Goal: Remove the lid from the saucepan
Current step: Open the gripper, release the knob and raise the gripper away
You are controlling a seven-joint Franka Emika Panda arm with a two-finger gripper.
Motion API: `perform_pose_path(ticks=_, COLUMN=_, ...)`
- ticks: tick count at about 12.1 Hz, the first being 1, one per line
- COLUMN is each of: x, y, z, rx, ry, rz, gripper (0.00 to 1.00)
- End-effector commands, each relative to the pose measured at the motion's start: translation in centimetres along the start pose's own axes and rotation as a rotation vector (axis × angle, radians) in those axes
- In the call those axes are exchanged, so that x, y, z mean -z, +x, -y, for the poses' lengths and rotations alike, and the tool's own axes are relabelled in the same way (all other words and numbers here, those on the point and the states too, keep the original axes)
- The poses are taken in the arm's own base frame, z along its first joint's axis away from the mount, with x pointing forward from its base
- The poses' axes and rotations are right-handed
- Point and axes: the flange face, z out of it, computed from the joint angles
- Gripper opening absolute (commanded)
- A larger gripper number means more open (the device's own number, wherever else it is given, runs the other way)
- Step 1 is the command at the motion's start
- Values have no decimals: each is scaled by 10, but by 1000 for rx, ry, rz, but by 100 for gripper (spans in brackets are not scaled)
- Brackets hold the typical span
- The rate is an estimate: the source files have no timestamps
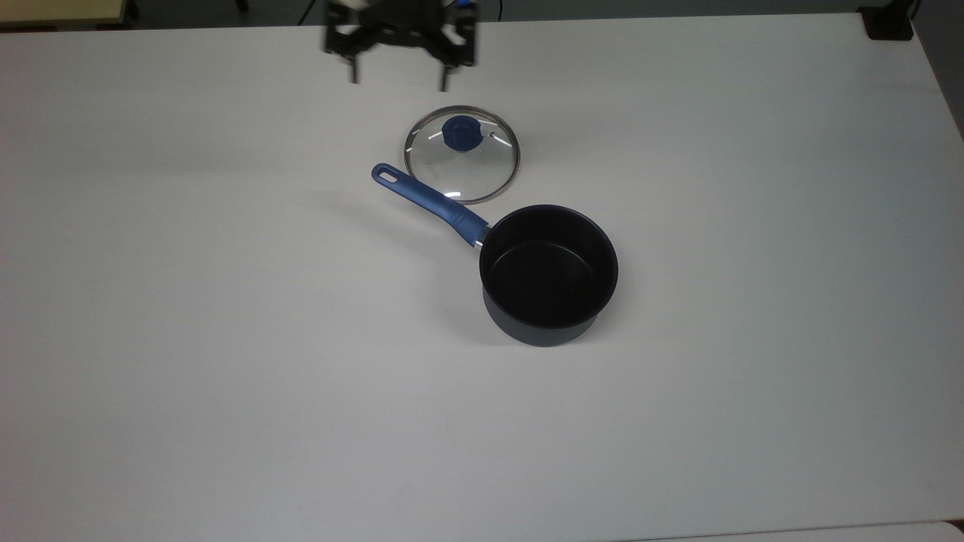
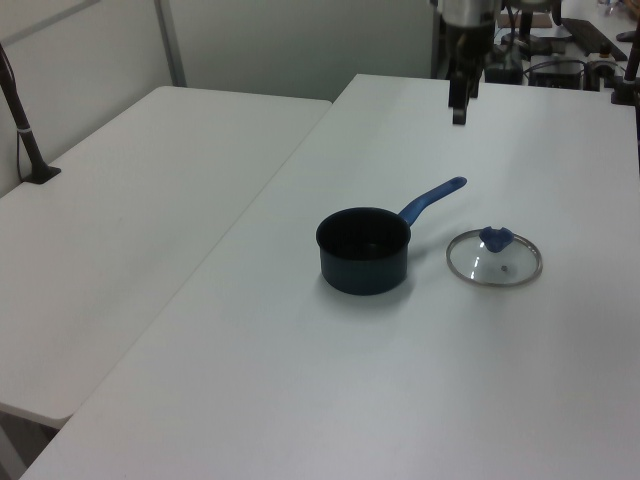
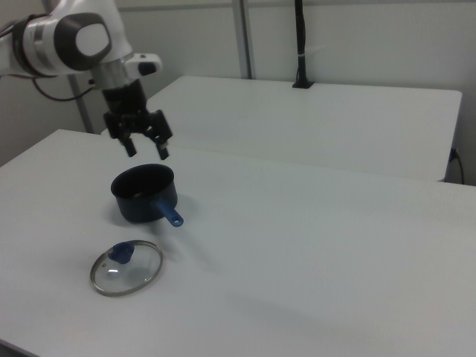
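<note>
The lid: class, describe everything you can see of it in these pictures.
The lid is a round disc of clear glass with a thin metal rim and a blue knob at its centre. It lies flat, knob up, on the white table, beside the saucepan and just behind the pan's blue handle in the top view. Nothing grips it; the gripper hangs open, well clear.

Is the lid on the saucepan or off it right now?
Off. The lid lies flat on the table beside the handle, knob up, and the saucepan stands open with its dark inside showing. The gripper is open, apart from the lid.
</note>
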Motion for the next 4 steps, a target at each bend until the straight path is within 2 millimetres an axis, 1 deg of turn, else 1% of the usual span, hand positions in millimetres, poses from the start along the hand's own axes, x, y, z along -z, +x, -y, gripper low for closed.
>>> perform_pose_path(ticks=1, x=5, y=2, z=-42, rx=-12, ry=7, rz=14, gripper=100)
perform_pose_path(ticks=3, x=4, y=1, z=-57, rx=-38, ry=7, rz=17, gripper=100)
perform_pose_path(ticks=4, x=6, y=0, z=-60, rx=-43, ry=9, rz=14, gripper=100)
